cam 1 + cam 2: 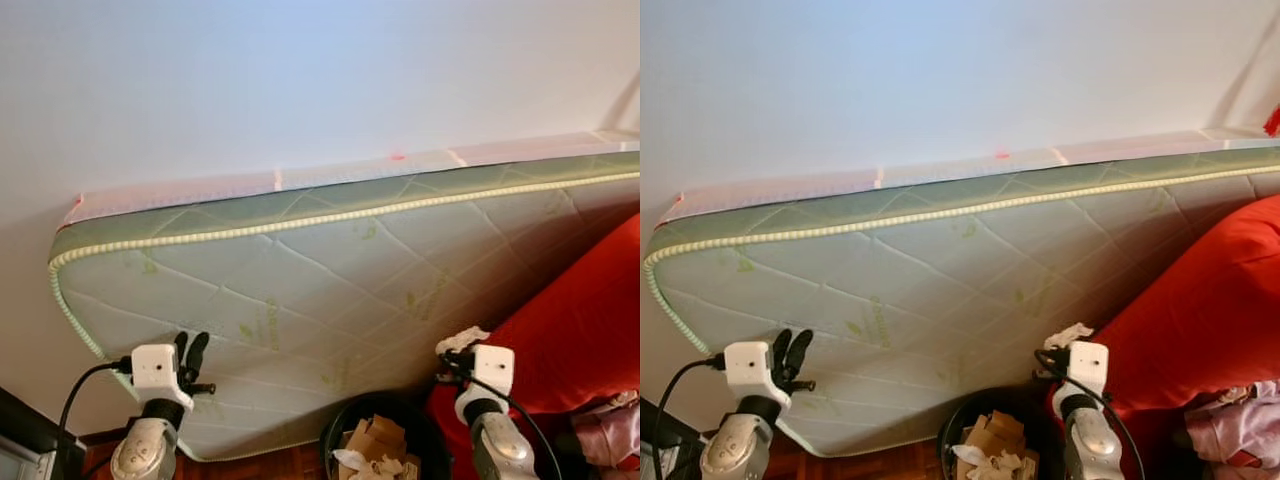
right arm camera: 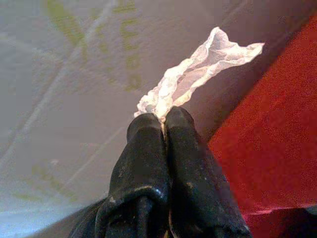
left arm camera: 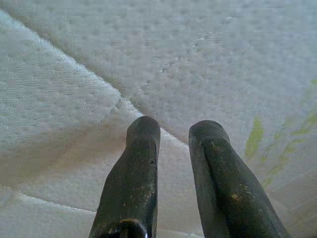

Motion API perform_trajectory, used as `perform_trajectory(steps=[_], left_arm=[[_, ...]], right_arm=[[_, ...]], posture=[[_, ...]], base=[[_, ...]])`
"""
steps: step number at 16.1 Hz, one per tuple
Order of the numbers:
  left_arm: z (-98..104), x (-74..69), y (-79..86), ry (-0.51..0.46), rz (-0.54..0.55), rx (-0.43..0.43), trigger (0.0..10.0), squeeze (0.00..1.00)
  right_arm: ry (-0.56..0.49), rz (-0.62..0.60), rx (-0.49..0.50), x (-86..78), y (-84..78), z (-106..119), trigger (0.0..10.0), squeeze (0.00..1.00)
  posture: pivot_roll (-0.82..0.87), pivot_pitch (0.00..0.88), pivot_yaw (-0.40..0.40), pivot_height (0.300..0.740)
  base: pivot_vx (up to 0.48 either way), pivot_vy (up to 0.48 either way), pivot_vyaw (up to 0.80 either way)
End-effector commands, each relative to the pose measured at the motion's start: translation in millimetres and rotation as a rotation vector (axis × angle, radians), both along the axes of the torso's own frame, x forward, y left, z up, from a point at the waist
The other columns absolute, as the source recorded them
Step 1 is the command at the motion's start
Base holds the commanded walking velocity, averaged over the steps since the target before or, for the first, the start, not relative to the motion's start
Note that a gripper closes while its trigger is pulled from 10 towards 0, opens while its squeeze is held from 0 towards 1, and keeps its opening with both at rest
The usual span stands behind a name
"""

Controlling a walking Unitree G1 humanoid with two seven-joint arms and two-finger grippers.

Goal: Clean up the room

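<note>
Right pincer [image 2: 163,116] clamped on crumpled white tissue [image 2: 198,74], raised above and just right of black bin [image 1: 345,420] holding cardboard and paper scraps. Left pincer [image 3: 173,131] narrowly parted, empty, facing mattress [image 1: 330,290]. Drop pending; pink clothes [image 1: 612,430] remain.

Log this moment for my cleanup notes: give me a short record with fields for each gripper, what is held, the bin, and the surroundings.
left gripper: slightly open, holding nothing, raised in front of the mattress
right gripper: shut on a crumpled white tissue
bin: black, between the arms below, holding cardboard scraps and crumpled paper
mattress: quilted, green-trimmed, leaning against the white wall
red fabric: beside the right arm
</note>
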State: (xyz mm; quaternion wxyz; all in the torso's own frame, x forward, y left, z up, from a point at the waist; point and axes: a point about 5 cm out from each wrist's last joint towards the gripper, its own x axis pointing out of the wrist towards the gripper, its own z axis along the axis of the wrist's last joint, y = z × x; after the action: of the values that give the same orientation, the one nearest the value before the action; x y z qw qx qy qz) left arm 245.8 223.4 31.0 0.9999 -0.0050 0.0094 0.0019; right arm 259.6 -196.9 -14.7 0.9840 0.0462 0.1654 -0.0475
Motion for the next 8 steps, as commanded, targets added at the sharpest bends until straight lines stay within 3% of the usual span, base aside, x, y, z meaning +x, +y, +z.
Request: perform_trajectory(steps=[1,8], left_arm=[[0.5,0.8,-3.8,0.014,-0.028,0.014,10.0,0.0],[6.0,3.2,-4.9,0.006,-0.022,-0.003,10.0,0.0]], right_arm=[[-0.021,-0.022,0.004,0.3,-1.9,2.2,10.0,0.0],[-0.022,0.032,0.02,1.7,8.6,1.8,10.0,0.0]], posture=[[0.14,0.0,-0.01,0.74],[0.15,0.0,-0.016,0.74]], base=[[0.0,0.0,0.0],[0.0,0.0,0.0]])
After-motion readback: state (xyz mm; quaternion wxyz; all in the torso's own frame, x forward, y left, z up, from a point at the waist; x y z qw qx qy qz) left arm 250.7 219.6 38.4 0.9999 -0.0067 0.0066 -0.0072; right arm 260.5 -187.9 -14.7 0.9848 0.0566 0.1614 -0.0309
